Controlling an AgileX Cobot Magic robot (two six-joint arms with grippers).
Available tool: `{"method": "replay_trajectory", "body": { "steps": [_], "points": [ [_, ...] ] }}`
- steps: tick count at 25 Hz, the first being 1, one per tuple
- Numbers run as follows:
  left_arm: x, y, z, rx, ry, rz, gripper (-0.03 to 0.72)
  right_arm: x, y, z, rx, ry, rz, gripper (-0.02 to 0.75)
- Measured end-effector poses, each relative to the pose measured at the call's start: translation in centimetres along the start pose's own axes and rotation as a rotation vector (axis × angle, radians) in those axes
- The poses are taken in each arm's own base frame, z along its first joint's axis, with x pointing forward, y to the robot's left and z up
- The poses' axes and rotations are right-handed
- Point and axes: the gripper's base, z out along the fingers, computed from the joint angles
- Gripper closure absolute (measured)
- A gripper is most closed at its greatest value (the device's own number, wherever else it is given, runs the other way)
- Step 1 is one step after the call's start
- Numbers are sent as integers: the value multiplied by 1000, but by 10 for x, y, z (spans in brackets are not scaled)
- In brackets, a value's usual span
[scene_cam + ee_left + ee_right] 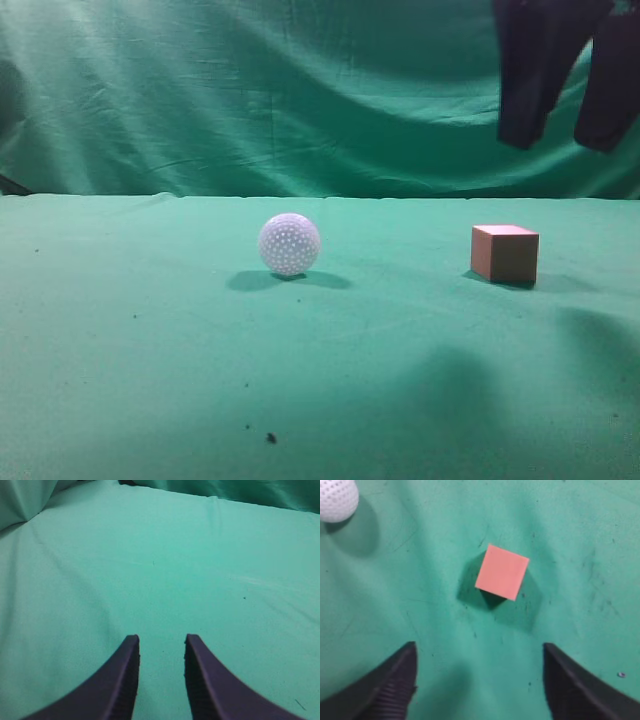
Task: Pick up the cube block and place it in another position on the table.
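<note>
The right end effector (479, 680) hangs above the bench (150, 380) with its two dark fingers (385, 690) spread wide and nothing between them. In the exterior view it (565, 135) appears at the upper right, clear of the surface. The cube block (502, 572) lies ahead of the spread fingers in the right wrist view, resting flat on the green cloth, with no finger touching it. In the exterior view the cube block (505, 254) sits on the right half of the bench, below the right end effector. The white dimpled ball (289, 244) rests near the middle, well apart from the cube block.

The left end effector (161, 642) has a narrow gap between its fingers, holds nothing, and faces bare cloth.
</note>
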Motion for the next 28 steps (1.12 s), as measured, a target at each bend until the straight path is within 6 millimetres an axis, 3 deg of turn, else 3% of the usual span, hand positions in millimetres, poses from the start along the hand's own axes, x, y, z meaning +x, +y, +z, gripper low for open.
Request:
{"method": "replay_trajectory", "body": {
  "steps": [2, 6, 7, 10, 11, 13, 14, 16, 17, 22, 25, 28],
  "points": [
    [0, 0, 0, 0, 0, 0, 426, -7, 0, 10, 0, -3, 23, 151],
    [0, 0, 0, 0, 0, 0, 426, -15, 1, 33, 1, -7, 41, 164],
    [0, 0, 0, 0, 0, 0, 426, -16, 1, 40, 3, -2, 42, 228],
    [0, 0, 0, 0, 0, 0, 426, -18, -1, 58, 19, 15, 25, 225],
    [0, 0, 0, 0, 0, 0, 426, -18, -1, 63, 24, 18, 23, 272],
    [0, 0, 0, 0, 0, 0, 426, -19, -3, 69, 42, 20, 27, 286],
    [0, 0, 0, 0, 0, 0, 426, -20, -4, 70, 53, 16, 36, 379],
    [0, 0, 0, 0, 0, 0, 426, -22, -6, 70, 80, 0, 51, 514],
    [0, 0, 0, 0, 0, 0, 426, -25, -8, 68, 95, -10, 55, 526],
    [0, 0, 0, 0, 0, 0, 426, -56, -19, 45, 149, -109, 63, 519],
    [0, 0, 0, 0, 0, 0, 426, -82, -36, 28, 162, -198, 112, 519],
    [0, 0, 0, 0, 0, 0, 426, -106, -55, 25, 178, -241, 164, 519]
  ]
}}
